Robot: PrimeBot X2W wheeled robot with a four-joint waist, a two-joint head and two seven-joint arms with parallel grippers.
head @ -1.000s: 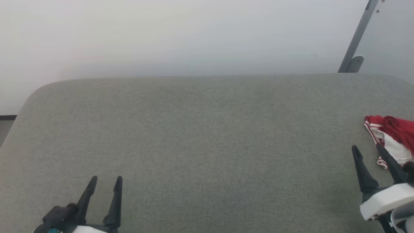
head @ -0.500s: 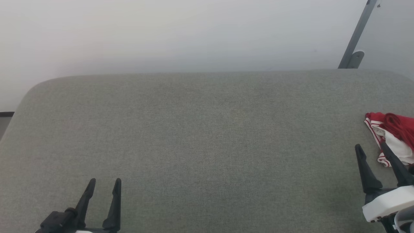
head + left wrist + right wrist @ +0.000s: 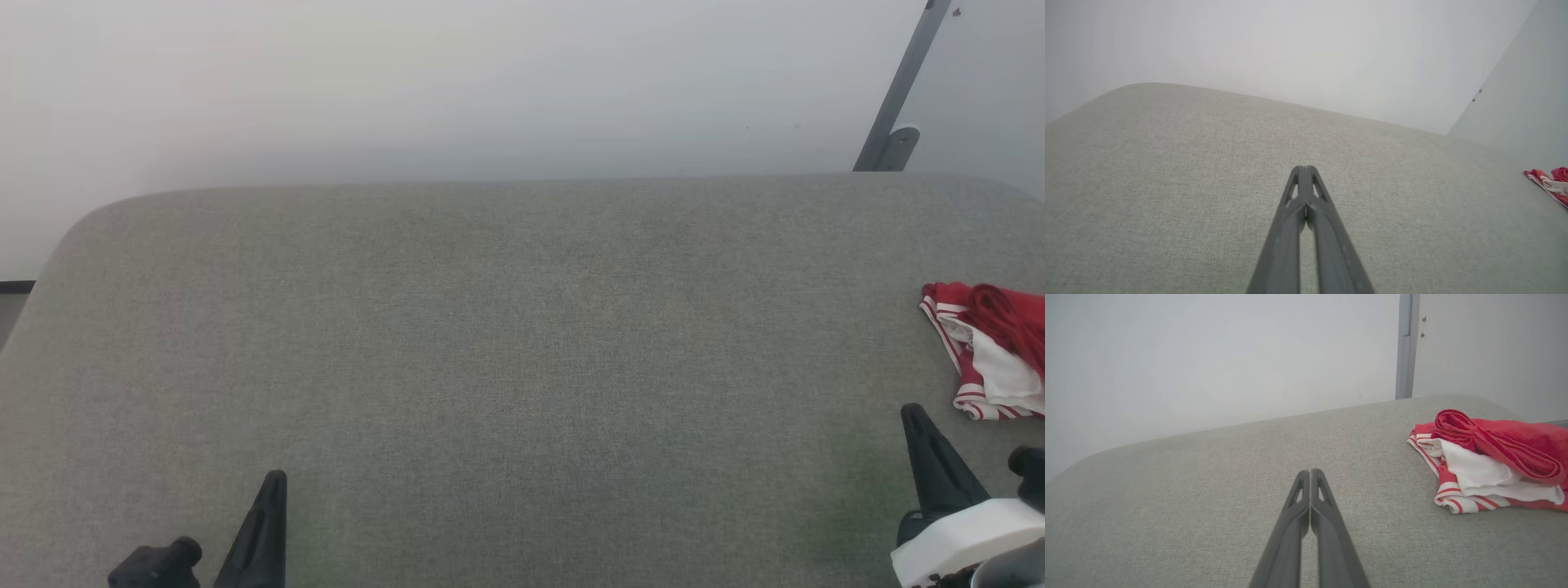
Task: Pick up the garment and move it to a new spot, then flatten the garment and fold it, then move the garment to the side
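Observation:
The garment (image 3: 992,351) lies bunched at the right edge of the grey upholstered surface (image 3: 522,367), red cloth on top of white with red-and-white striped trim; its lettering is hidden. The right wrist view shows the garment (image 3: 1490,465) to the right of my right gripper (image 3: 1310,473), apart from it. My right gripper (image 3: 913,415) sits at the lower right, fingers pressed together and empty. My left gripper (image 3: 276,482) rests at the lower left, likewise shut on nothing, fingertips touching in the left wrist view (image 3: 1304,169). The garment (image 3: 1549,185) shows far right there.
A pale wall rises behind the surface's rounded far edge. A grey metal post (image 3: 902,90) with a bracket stands at the back right corner. A dark strip of floor (image 3: 15,287) shows at the far left.
Both grippers went from open to shut, and both drew back toward the bottom of the head view. The right gripper pulled away from the garment. The garment stayed put.

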